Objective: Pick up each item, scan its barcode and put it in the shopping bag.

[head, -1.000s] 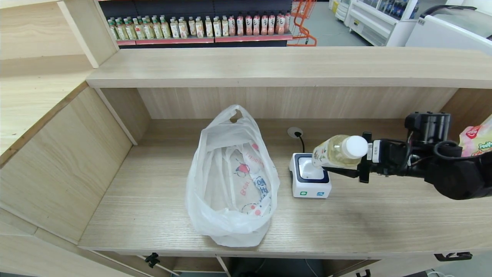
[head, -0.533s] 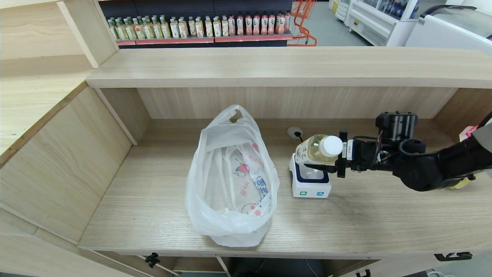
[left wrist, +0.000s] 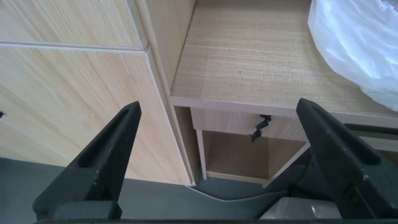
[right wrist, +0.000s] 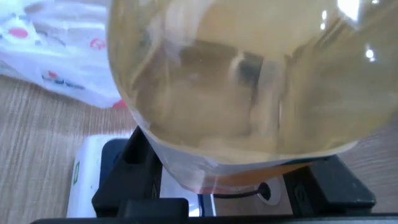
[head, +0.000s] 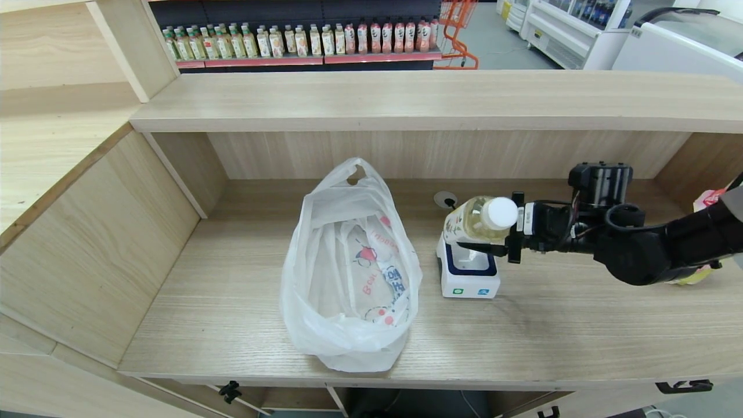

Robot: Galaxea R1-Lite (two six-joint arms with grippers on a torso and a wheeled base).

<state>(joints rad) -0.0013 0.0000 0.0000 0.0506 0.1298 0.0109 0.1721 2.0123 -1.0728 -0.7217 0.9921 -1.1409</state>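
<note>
Light wood counter [head: 580,325], raised ledge [head: 406,98], drink shelves [head: 302,40], freezers [head: 667,40]

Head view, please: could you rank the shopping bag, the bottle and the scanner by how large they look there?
1. shopping bag, clearly the largest.
2 and 3. bottle and scanner look about alike. The bottle is held above the scanner, nearer the camera, so I would not rank them.
</note>
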